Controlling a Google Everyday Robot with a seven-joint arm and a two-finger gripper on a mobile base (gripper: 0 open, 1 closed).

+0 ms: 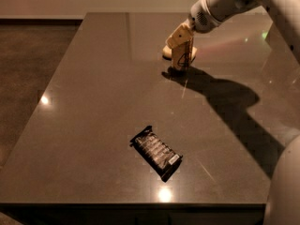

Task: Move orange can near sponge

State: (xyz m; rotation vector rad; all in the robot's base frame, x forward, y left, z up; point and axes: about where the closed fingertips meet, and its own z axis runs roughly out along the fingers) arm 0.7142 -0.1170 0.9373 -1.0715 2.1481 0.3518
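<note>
**As the gripper opens, the can sits right by the sponge**

As the camera view shows it, the can (183, 57) is orange-gold with a dark emblem on its side. It stands nearly upright at the far right part of the dark table (103, 102). Its top is covered by the gripper (180, 40), which is opening around the can from above. Whether the can's base touches the tabletop cannot be told, though its shadow starts right at the base. The pale yellow sponge (167, 53) lies just behind the can, showing at both sides of it, and whether they touch is unclear.

The white arm (220, 3) comes in from the upper right and slopes down and left to the gripper, casting a long shadow to the right across the table.

Count: 1 can, 1 sponge and 1 black packet (156, 153), which lies flat near the front edge, well apart from the other 2.
</note>
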